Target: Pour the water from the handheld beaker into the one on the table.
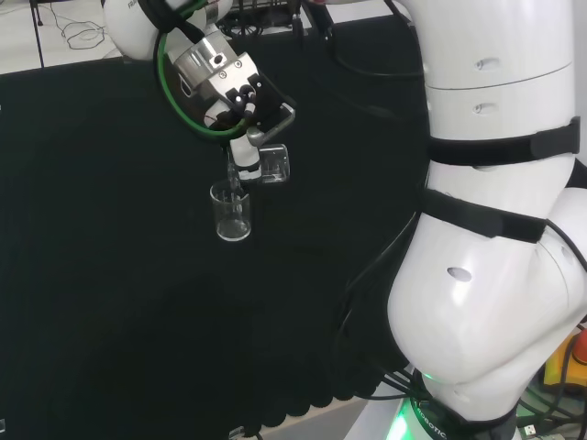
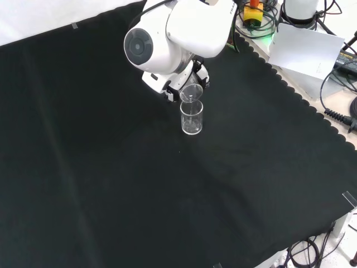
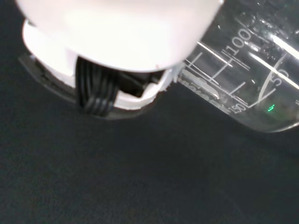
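The hand (image 1: 246, 139), fingers curled round a clear handheld beaker (image 1: 273, 163), holds it tipped on its side above the black-clothed surface (image 1: 110, 275). Its lip sits just over the rim of a second beaker (image 1: 231, 212) (also clear glass) standing upright on the cloth. In the front view the tilted beaker's mouth (image 2: 191, 92) hangs directly above the standing one (image 2: 191, 118).

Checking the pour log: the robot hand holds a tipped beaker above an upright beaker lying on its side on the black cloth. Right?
Not quite. The beaker on the cloth stands upright, as the head view shows. The robot hand does hold the tipped beaker above it.
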